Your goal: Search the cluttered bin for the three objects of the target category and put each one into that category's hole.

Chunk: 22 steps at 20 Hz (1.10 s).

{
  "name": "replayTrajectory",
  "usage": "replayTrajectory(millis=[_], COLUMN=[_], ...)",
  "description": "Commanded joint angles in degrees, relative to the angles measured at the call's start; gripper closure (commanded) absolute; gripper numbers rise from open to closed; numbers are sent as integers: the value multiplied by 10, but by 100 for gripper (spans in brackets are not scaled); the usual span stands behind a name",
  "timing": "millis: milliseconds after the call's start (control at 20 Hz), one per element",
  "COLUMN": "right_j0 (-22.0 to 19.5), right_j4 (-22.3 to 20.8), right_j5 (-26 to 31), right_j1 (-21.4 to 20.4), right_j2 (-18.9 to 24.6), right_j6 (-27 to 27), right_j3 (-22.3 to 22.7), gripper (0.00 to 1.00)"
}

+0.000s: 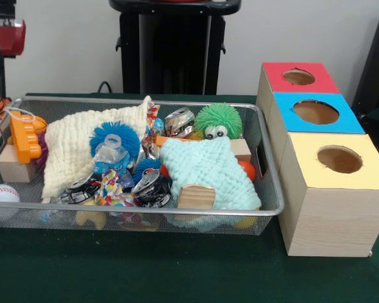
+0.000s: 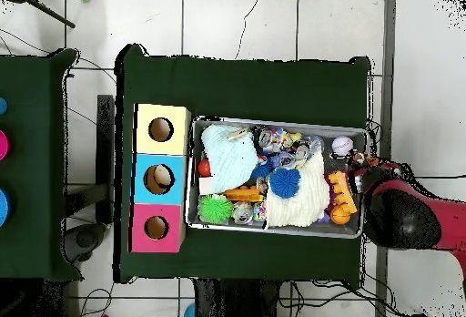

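Search step is in hand: the arm (image 2: 414, 218) sits beyond the bin's end away from the boxes in the overhead view, over the table edge, and its gripper is hidden beneath it, so I cannot tell the state of the jaws or whether they hold anything. The wire bin (image 1: 273, 165) is packed full. The target category is not stated; candidates by threes are judged only. Crushed cans show at least three times: one (image 1: 179, 121) by the far rim beside the green spiky ball (image 1: 218, 120), two (image 1: 151, 187) (image 1: 80, 188) toward the near rim, partly buried (silver and black, dented, likely slippery). Cream cloth (image 1: 72, 148) and pale-green cloth (image 1: 205, 164) cover much of the bin's middle. The three-hole box (image 1: 328, 189), red, blue and yellow, stands touching the bin's end. Next move depends on whether the jaws hold anything to carry to the boxes.
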Motion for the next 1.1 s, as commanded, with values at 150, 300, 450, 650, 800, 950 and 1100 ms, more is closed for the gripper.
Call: replayTrajectory(millis=[150, 300, 450, 650, 800, 950, 1100], right_j0=[30, 64, 104, 160, 206, 264, 305], right_j4=[101, 127, 145, 163, 177, 186, 199], right_j5=[79, 44, 20, -11, -26, -39, -48], right_j1=[-88, -104, -121, -132, -138, -145, -150], right_j2=[22, -11, -44, -91, -126, -167, -192], right_j6=[23, 99, 148, 197, 229, 260, 280], right_j3=[130, 164, 188, 210, 219, 228, 240], gripper=[100, 100, 100, 100, 100, 100, 100])
